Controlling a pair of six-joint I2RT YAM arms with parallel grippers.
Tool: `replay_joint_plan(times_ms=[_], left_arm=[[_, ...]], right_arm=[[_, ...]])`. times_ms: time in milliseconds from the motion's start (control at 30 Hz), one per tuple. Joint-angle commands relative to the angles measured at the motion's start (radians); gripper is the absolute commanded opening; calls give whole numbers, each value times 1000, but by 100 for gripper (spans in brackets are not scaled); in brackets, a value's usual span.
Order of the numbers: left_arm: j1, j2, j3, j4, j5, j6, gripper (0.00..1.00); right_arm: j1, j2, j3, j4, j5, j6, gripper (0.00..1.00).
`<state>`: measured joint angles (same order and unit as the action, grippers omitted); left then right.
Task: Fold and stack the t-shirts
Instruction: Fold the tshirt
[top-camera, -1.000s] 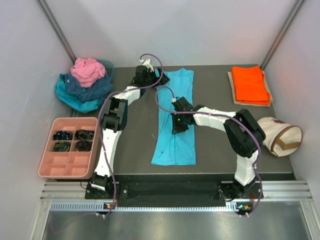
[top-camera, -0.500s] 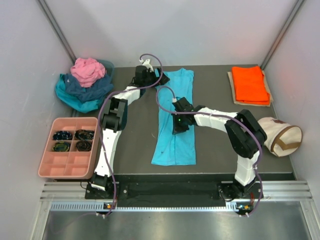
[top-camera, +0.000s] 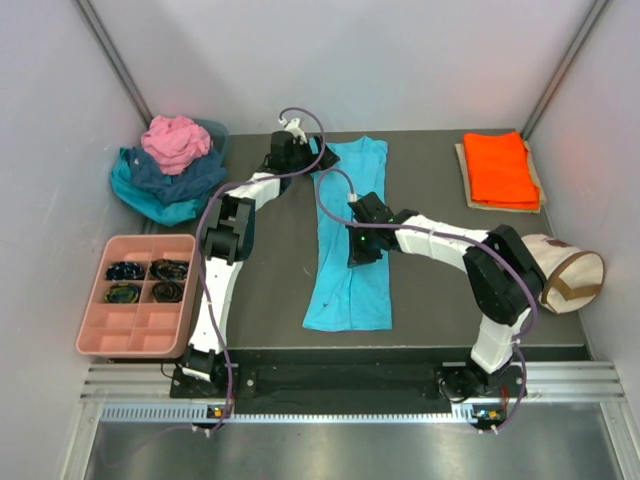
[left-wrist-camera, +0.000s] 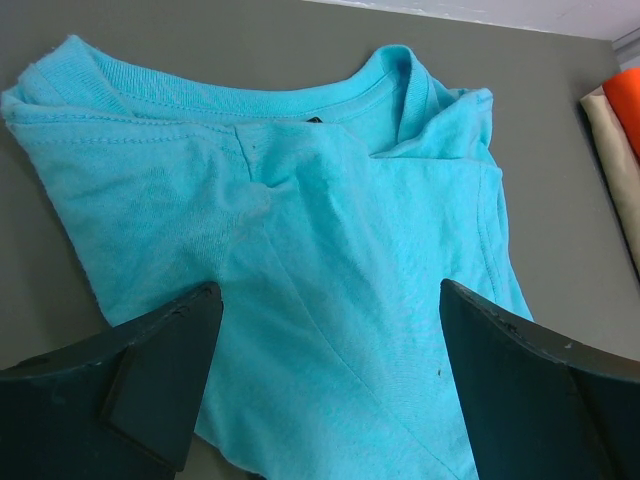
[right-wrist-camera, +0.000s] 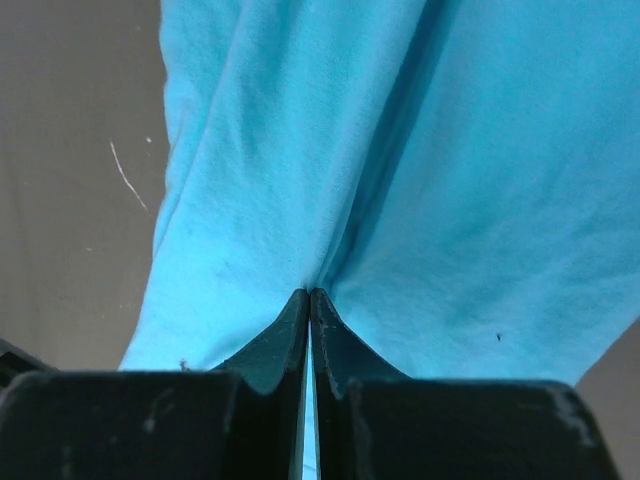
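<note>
While the unfolded pile sits at the far left, the left gripper hovers over the collar end of the turquoise shirt, jaws spread wide and holding nothing. That shirt lies flat mid-table, its long axis running near to far, hem toward the arm bases. About halfway along it, the right gripper is closed tight, pinching a ridge of the cloth. The far end thus falls to the left arm, the middle to the right. A folded orange shirt lies at the far right, well apart.
</note>
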<state>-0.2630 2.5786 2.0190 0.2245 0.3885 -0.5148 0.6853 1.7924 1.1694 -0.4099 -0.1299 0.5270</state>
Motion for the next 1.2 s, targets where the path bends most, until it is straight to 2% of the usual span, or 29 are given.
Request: replay_joint_plan(times_ms=[0,900,1000,1033,1067,1133,1167], left_arm=[[24,28,-22,-39,-28,7,95],[24,28,-20,-47,-30,6,95],[24,28,-20,-47,-30,7,95],[24,28,-20,-47,-30,6,95],[24,28,-22,-47,-30,6,95],[25,28,-22,-47,-30,4,95],[25,28,-22,-47,-30,2,94]], right_arm=[[14,-54,-23,-15,7,10,0],[13,-82,-60,-44,29,4,1],[14,-90,-62,-47,36,7,9],[16,-94,-63,-49,39,7,14],[14,-106,-63,-49,41,8,25],[14,-122,-68,-49,49,8,34],[14,-142,-70,-50,56,8,36]])
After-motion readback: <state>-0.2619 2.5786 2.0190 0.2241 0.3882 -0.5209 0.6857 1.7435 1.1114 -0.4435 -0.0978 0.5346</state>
